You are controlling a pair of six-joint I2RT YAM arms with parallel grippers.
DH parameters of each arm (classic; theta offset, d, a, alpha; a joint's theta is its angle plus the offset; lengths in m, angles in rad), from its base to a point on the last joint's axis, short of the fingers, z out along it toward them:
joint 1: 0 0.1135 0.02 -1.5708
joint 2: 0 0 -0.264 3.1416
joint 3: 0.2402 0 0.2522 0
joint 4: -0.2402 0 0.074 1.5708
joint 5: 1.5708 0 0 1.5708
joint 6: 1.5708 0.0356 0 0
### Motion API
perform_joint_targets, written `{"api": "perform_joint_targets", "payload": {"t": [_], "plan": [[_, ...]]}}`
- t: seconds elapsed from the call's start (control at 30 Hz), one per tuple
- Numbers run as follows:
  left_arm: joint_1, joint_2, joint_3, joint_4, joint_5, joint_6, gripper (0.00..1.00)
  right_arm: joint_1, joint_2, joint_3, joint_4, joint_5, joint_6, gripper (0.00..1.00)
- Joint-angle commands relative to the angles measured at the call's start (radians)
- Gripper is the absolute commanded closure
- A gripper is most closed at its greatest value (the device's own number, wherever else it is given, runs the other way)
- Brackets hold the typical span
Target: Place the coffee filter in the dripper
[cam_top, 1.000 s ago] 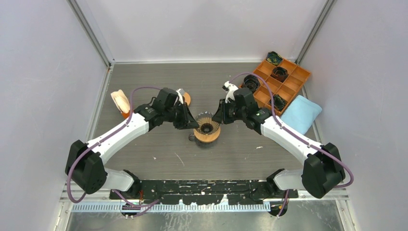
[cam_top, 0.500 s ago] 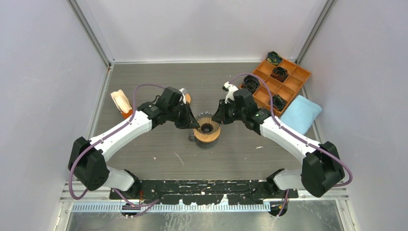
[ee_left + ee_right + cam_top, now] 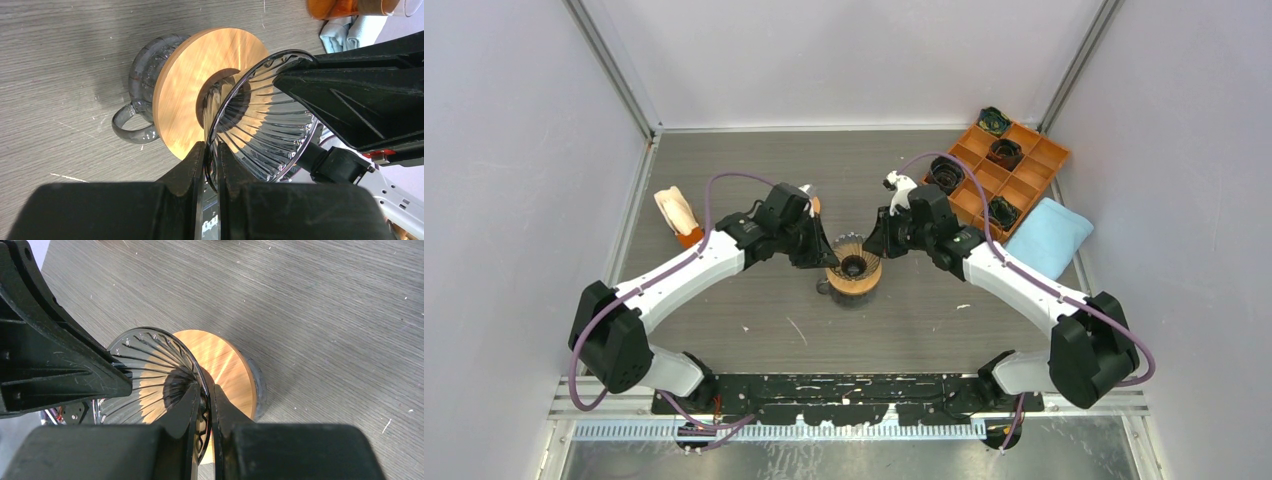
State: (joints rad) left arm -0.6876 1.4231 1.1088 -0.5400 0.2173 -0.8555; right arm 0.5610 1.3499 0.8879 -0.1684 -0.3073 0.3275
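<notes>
The dripper (image 3: 854,268), a ribbed clear glass cone with a round wooden collar, stands at the table's middle. My left gripper (image 3: 827,255) is shut on its left rim and my right gripper (image 3: 876,248) is shut on its right rim. In the left wrist view the gripper (image 3: 211,150) pinches the glass edge of the dripper (image 3: 265,120). In the right wrist view the gripper (image 3: 205,395) pinches the opposite edge of the dripper (image 3: 150,370). The cone is empty. Cream paper coffee filters (image 3: 672,210) stand in an orange holder at the far left, apart from both grippers.
An orange compartment tray (image 3: 1034,170) holding dark round items stands at the back right. A blue cloth (image 3: 1049,235) lies in front of it. A small orange object (image 3: 813,205) sits behind my left wrist. Grey walls close in on both sides.
My left wrist has shifted slightly to the right, closer over the dripper. The dripper and my right arm have hardly moved.
</notes>
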Motion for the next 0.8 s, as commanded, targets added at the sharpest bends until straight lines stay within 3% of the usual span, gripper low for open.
{"api": "perform_joint_targets", "payload": {"t": [0.0, 0.47, 0.77], "plan": [[-0.029, 0.029, -0.020, -0.049, -0.038, 0.055, 0.93, 0.024, 0.087, -0.046, -0.185, 0.075, -0.049, 0.99], [-0.027, -0.025, 0.030, -0.061, -0.078, 0.045, 0.83, 0.023, 0.021, 0.093, -0.261, 0.087, -0.023, 0.91], [-0.027, -0.053, 0.034, -0.061, -0.077, 0.041, 0.76, 0.023, -0.004, 0.144, -0.279, 0.086, -0.010, 0.73]]}}
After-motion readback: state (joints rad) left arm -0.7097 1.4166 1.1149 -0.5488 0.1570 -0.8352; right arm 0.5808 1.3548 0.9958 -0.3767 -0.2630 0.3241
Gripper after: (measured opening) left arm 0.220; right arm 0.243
